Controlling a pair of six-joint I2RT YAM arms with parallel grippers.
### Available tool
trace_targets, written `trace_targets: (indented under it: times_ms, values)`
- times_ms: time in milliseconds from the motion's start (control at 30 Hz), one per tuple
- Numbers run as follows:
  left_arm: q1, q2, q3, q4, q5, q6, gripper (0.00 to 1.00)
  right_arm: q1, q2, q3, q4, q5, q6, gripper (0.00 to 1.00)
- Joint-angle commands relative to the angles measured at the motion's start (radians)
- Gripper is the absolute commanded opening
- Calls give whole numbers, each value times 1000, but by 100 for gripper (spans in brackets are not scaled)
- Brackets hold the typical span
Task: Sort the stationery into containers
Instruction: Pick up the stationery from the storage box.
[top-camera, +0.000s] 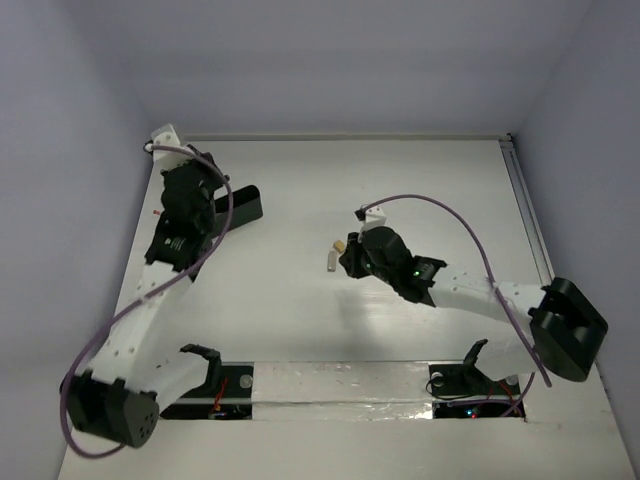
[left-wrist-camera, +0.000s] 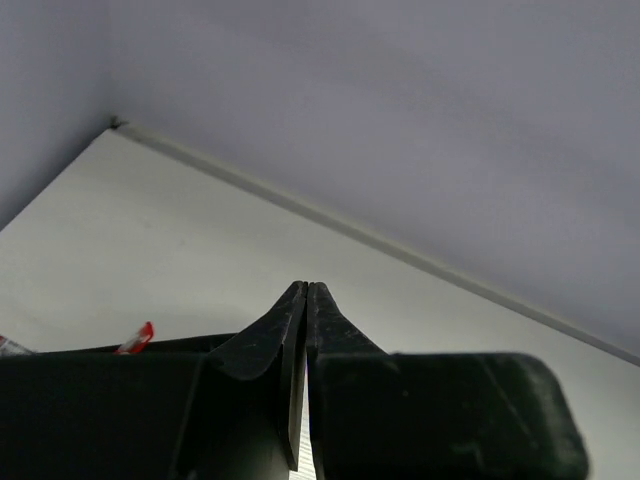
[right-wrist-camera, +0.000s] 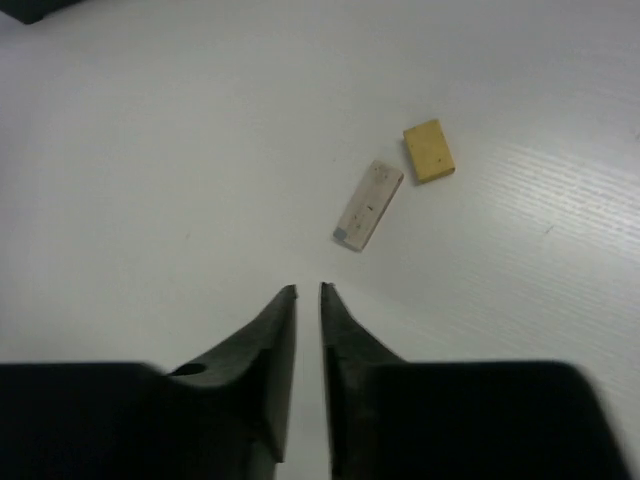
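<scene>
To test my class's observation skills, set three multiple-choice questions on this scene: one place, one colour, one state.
1. Where is the longer eraser-like block? A) at the far wall B) on the table just ahead of the right gripper C) on an arm's base
2. What colour is the squarer block beside it? A) yellow B) blue C) green
3. What state is the left gripper in? A) wide open B) clamping a pen C) shut, empty
Answers: B, the right wrist view shows it just past the jaws; A, it is plainly yellow; C, its jaws meet with nothing between.
</scene>
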Motion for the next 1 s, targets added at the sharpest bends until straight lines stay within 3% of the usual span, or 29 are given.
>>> trace_targets:
  times_ms: [0, 33, 133, 267, 500, 600, 733, 800, 967]
  values:
    - [-7, -174, -21, -91, 198, -38, 0, -2, 115, 103, -57, 43, 17, 33]
    - [-7, -210, -41, -116, 219, -35, 0, -2, 150, 126, -63, 53, 17, 47]
    - [-7, -345, -114, -180, 302, -5, 0, -23, 273, 200, -109, 60, 9, 54]
    - [-7, -451, -193, -259, 457, 15, 5, -46, 422, 327, -208, 87, -11, 53]
    - [-7, -571, -314, -266, 526, 37, 9, -55, 597, 490, -307, 103, 0, 49]
    - [-7, -554, -317, -256, 586, 35, 8, -55, 649, 542, -339, 116, 7, 40]
    - [-7, -556, -314, -248, 626, 43, 8, -55, 691, 588, -377, 114, 18, 10]
    - [-34, -563, -302, -260, 577, 49, 7, -55, 668, 576, -336, 87, 21, 5]
    - [-69, -594, -288, -274, 479, 58, 7, -45, 619, 637, -215, -42, -2, 4]
